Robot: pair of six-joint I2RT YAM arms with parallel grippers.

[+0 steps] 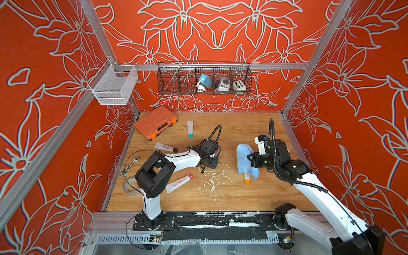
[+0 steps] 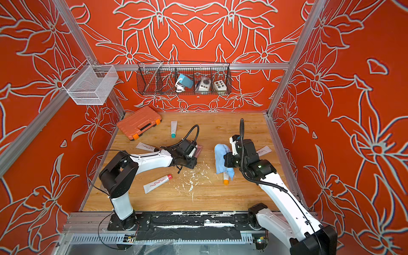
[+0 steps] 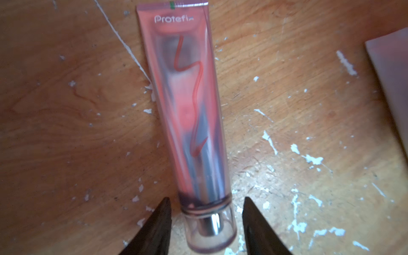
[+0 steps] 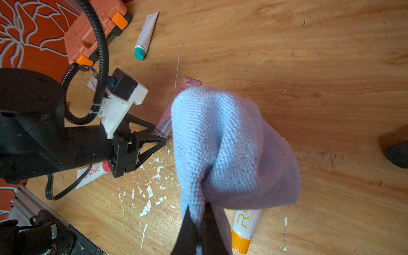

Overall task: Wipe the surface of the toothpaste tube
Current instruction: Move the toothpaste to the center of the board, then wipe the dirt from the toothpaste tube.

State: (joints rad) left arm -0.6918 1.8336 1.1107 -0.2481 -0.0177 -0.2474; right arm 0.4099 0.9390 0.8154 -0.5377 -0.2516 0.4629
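The left gripper (image 3: 206,198) is partly open and holds nothing; the toothpaste tube (image 3: 189,99) lies with its cap between the jaws (a gap on each side). The right gripper (image 4: 197,206) pinches the blue cloth (image 4: 231,143).

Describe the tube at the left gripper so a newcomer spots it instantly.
On the wooden table, find the left gripper near mid-table. The tube lies flat, its cap between the open fingers. Unlike the white tubes around it, it is translucent pink with a clear cap.
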